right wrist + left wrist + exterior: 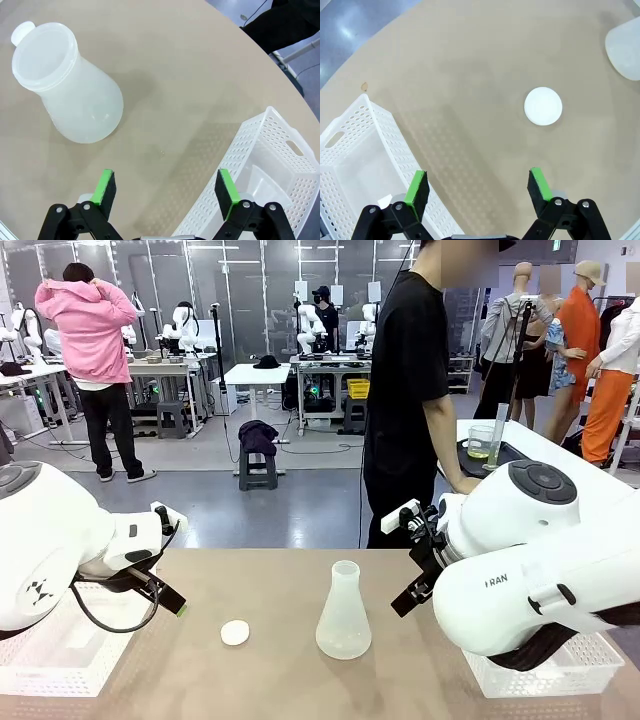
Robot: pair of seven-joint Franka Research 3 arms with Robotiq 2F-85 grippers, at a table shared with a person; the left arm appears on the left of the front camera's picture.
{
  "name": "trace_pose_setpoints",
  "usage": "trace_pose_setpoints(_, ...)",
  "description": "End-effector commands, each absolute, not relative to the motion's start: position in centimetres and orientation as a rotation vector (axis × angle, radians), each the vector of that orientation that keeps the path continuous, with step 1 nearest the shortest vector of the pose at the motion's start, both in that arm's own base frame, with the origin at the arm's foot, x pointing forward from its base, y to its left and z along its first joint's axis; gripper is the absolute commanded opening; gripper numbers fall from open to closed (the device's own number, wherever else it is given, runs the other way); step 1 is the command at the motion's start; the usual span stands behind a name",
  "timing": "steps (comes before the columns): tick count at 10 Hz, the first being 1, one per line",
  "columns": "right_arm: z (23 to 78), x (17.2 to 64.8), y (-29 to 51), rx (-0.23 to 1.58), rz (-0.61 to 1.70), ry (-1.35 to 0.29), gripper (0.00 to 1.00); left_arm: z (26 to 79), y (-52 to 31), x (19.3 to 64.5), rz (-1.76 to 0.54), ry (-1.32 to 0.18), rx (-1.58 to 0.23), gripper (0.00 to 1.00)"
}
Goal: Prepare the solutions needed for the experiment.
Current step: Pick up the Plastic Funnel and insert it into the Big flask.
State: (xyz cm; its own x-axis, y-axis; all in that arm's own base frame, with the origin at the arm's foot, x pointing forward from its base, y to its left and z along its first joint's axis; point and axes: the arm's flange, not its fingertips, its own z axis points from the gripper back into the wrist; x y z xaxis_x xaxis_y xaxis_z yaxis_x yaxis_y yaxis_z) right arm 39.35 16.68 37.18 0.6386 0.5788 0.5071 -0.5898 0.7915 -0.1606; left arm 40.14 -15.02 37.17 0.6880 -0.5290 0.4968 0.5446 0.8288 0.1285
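— Grippers: open or shut?
— Both spread wide, gripping nothing: left gripper, right gripper, above the table.
— And the solutions?
— A shallow yellow-green layer in a beaker on a dark tray at the far right, near the person's hand. Well apart, the flask stands upright between the grippers, white disc on its left

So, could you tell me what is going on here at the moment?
Nothing is held yet. The left gripper and right gripper both hang open over the table, with a flask and a white disc between them. The person stands at a side table beside a beaker holding a little yellow-green liquid.
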Motion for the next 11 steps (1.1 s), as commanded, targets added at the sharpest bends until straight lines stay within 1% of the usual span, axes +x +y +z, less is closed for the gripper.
trace_pose_setpoints(1, 37.18, 39.35, 16.67, 0.022, 0.665, -0.571, 1.0, 37.18, -15.0, 40.15, -0.6, -0.547, -0.03, 1.0)
trace_pose_setpoints(11, 37.18, 39.35, 16.67, 0.022, 0.665, -0.571, 1.0, 37.18, -15.0, 40.15, -0.6, -0.547, -0.03, 1.0)
